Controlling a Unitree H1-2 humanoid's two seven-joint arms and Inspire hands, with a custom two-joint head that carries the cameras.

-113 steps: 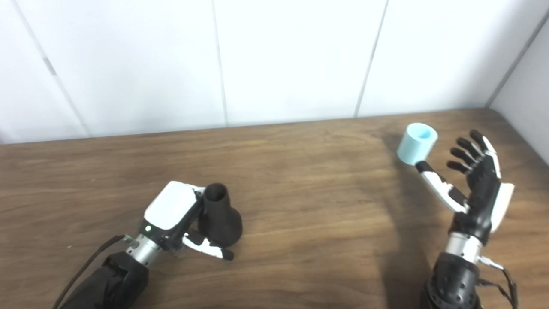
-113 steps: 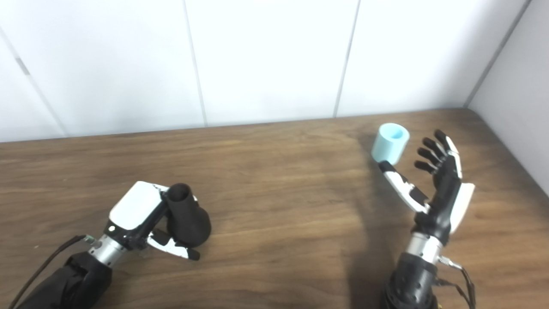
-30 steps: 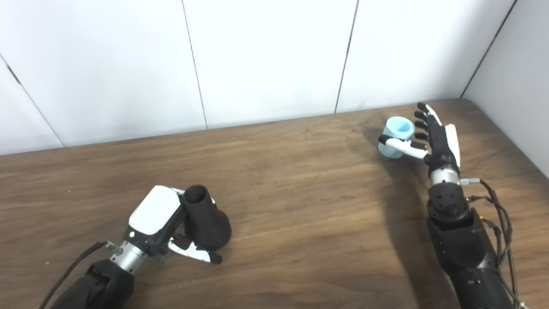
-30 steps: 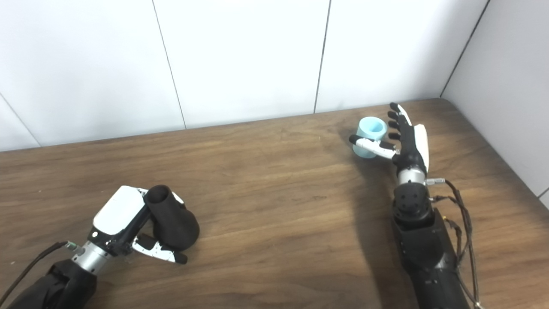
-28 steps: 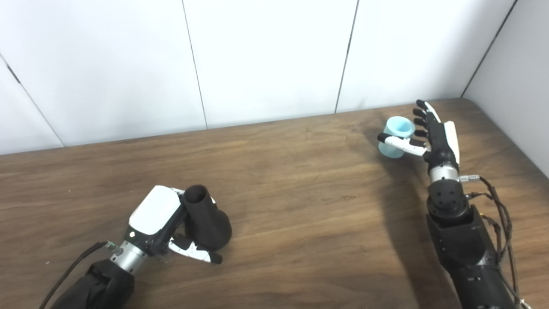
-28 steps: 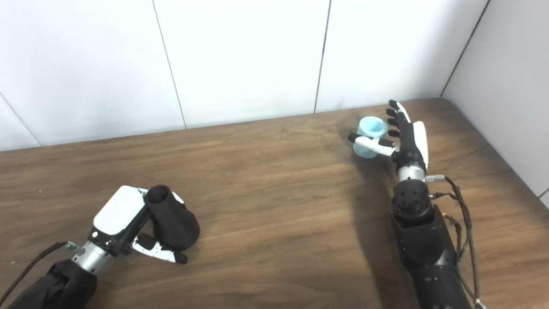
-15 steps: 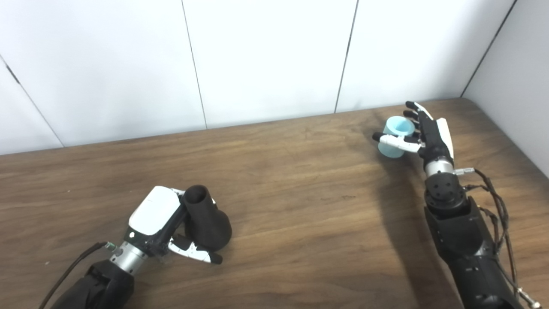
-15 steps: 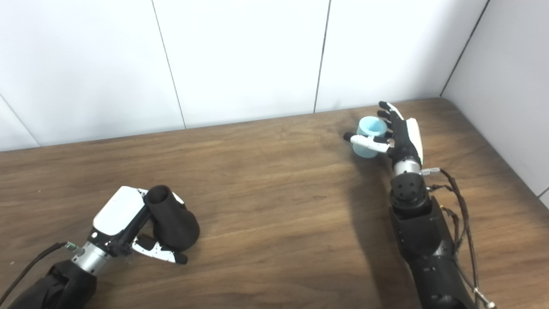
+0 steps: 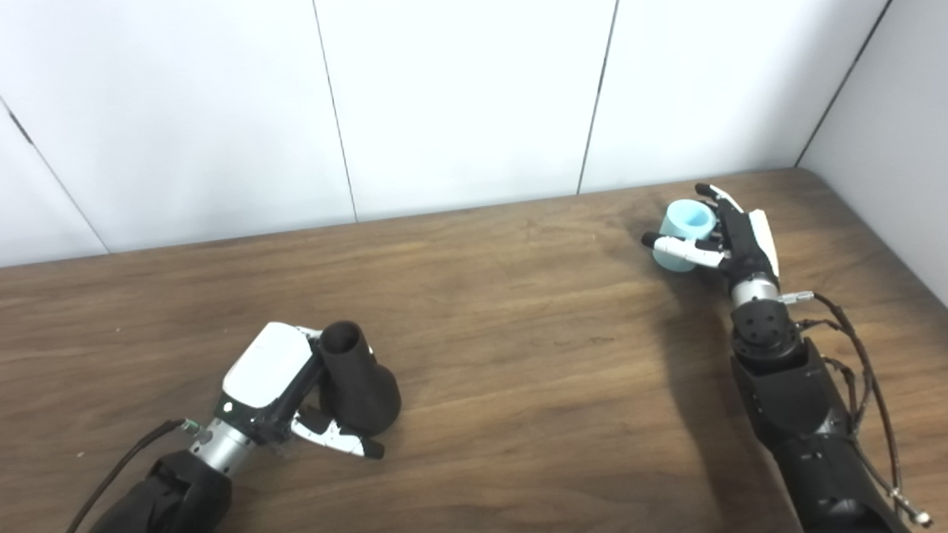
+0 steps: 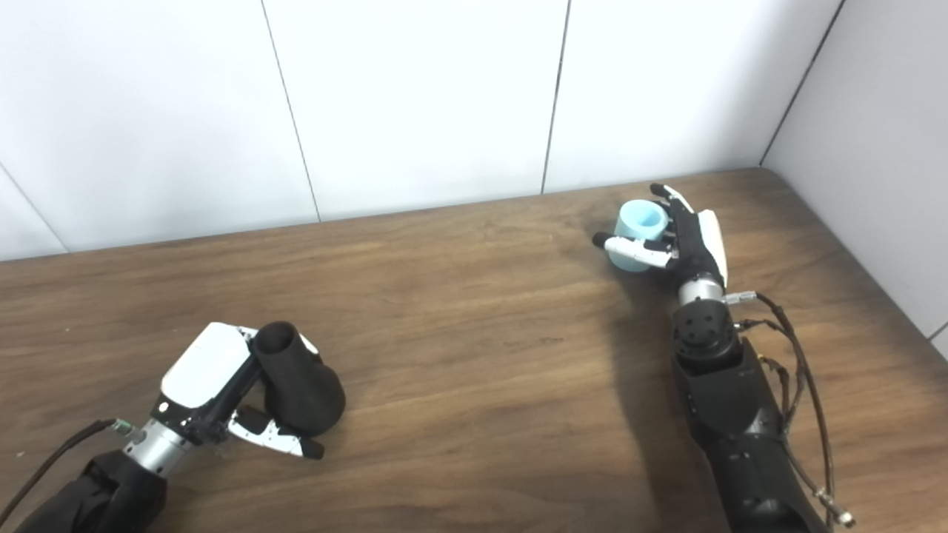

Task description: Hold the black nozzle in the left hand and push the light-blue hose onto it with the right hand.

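White wall panels run behind a brown wooden table [image 9: 518,348], and both my hands are down on it, well apart. My left hand [image 9: 278,385] is wrapped around the black nozzle [image 9: 355,381] near the front left; the nozzle stands on its wide base with its narrow open neck pointing up and a little away from me, my thumb curled under its flare. My right hand [image 9: 729,237] is at the far right, where the short light-blue hose [image 9: 683,231] stands upright, open end up. My thumb lies across its near side and my fingers [image 10: 678,211] curve around the far side, so I seem to be closing on it, though I cannot tell whether the grip is firm.

The hose is short and smooth. If I lift before my fingers press properly, I judge it could tip or roll toward the wall. Squeezing too hard might flatten its opening, and then it would catch on the nozzle neck.
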